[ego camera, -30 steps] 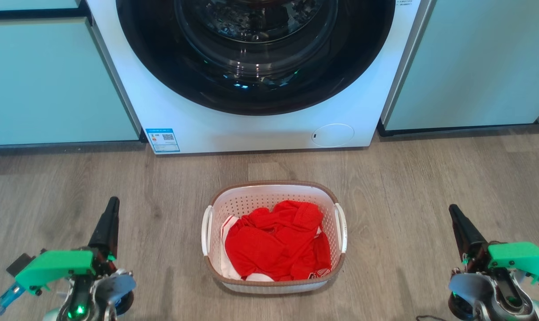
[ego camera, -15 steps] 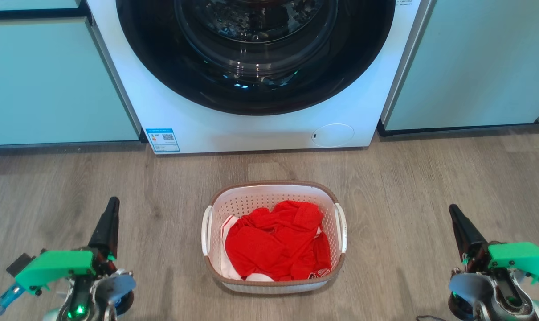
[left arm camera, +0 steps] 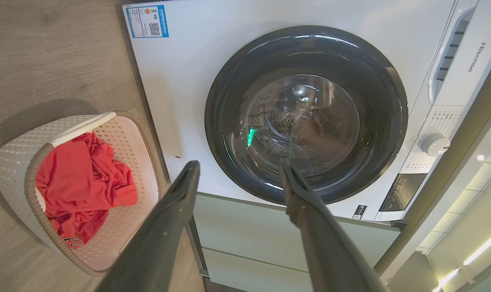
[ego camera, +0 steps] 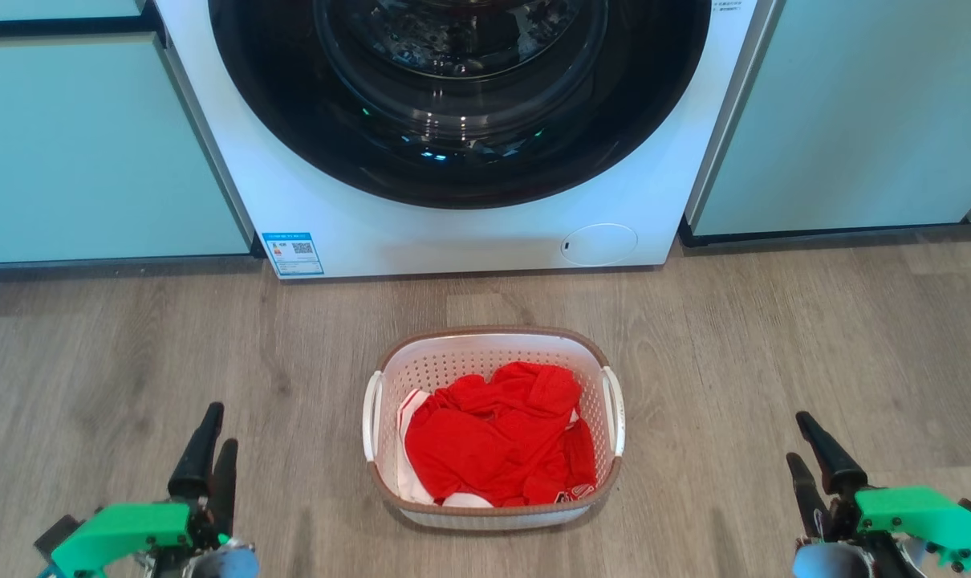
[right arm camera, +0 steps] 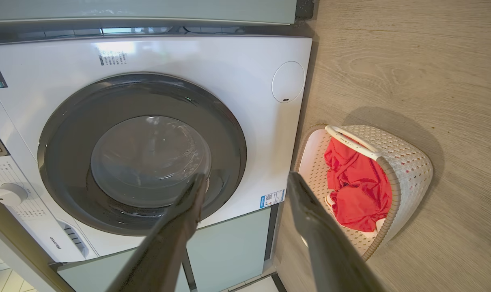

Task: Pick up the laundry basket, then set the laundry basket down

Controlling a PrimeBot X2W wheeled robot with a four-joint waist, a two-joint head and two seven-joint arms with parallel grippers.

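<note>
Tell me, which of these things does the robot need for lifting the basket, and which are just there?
Needed: laundry basket, left fingers, right fingers.
Just there: red clothes inside the basket, washing machine, pale cabinets, wooden floor.

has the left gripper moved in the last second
Yes. In the head view the left gripper has dropped toward the bottom edge, farther from the washing machine, while the laundry basket stays put.
</note>
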